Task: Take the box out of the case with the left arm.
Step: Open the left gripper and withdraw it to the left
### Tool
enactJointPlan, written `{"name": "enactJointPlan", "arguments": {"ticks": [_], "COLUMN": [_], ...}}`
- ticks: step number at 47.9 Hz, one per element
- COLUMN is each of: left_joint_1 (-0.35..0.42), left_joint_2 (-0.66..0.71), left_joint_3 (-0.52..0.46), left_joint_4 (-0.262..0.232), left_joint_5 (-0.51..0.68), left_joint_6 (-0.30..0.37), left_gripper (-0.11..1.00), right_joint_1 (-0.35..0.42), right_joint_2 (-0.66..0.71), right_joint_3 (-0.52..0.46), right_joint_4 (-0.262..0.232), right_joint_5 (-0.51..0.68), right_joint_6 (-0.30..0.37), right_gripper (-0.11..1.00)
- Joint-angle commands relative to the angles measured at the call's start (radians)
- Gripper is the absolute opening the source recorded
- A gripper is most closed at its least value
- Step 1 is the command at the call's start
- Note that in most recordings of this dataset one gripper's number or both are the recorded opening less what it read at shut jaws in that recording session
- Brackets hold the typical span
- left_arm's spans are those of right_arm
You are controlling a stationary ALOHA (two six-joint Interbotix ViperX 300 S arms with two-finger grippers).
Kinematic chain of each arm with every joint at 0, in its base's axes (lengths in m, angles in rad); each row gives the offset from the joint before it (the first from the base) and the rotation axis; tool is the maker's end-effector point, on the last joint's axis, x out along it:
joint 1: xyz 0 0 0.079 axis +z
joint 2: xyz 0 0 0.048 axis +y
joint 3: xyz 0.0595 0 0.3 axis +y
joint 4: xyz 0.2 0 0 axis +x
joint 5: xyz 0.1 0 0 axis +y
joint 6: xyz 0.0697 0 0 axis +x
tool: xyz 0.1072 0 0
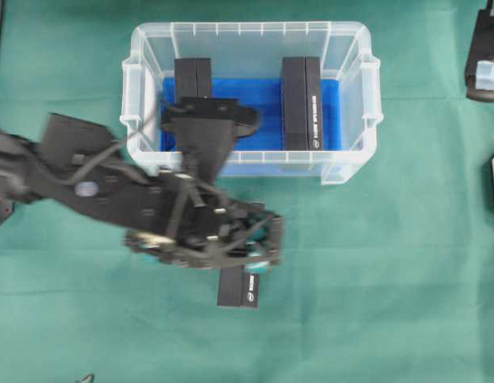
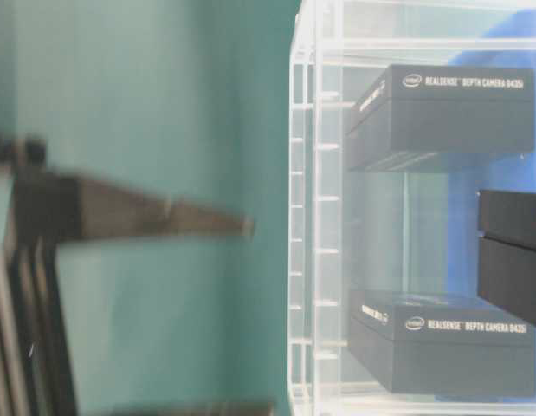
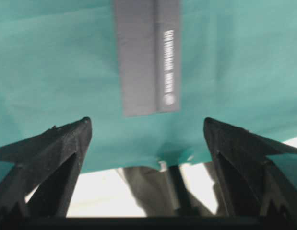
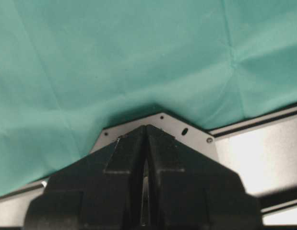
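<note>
Black cardboard, matte and printed with small white lettering — that is what the box (image 1: 237, 288) is made of, and it now lies flat on the green cloth of the table (image 1: 390, 263), outside the case (image 1: 143, 88) and just in front of its near wall. So the removal looks done, or close to it. Two more boxes of the same kind (image 1: 301, 102) remain inside the case on its blue lining (image 1: 266, 112), one toward each end.

The left gripper (image 3: 147, 127) is moving well above the freed box with its jaws spread wide and nothing between them; the wrist view shows the box lying on the cloth beyond the tips, untouched. The right gripper (image 4: 146, 136) sits parked at the table edge, jaws pressed together, empty.

Judging by its looks, the box is stiff, light to moderate in weight, and long and narrow — best pinched across its short width near the middle, so it does not swing. The smooth card may slip a little, and a hard squeeze could dent the walls.
</note>
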State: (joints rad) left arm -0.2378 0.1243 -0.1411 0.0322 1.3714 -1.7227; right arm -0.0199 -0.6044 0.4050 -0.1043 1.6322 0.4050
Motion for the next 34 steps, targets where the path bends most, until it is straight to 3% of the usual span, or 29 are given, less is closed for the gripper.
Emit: {"name": "enactJointPlan", "arguments": {"ticks": [1, 18, 34], "left_joint_1": [-0.015, -0.064, -0.087], "left_joint_2": [-0.103, -0.382, -0.560], "left_joint_3": [0.057, 0.362, 0.534], "left_joint_4": [0.002, 0.002, 0.000], "left_joint_5": [-0.002, -0.003, -0.009], "left_joint_6": [0.000, -0.017, -0.032], "left_gripper": [0.99, 0.99, 0.99], "right_joint_1": [0.000, 0.000, 0.000], "right_joint_2": [-0.003, -0.003, -0.005], "right_joint_3": [-0.008, -0.008, -0.008], "right_joint_4": [-0.003, 0.003, 0.003], "right_joint_5": [-0.005, -0.005, -0.005], "right_joint_6": [0.000, -0.002, -0.003], "right_gripper": [0.01, 0.01, 0.01]}}
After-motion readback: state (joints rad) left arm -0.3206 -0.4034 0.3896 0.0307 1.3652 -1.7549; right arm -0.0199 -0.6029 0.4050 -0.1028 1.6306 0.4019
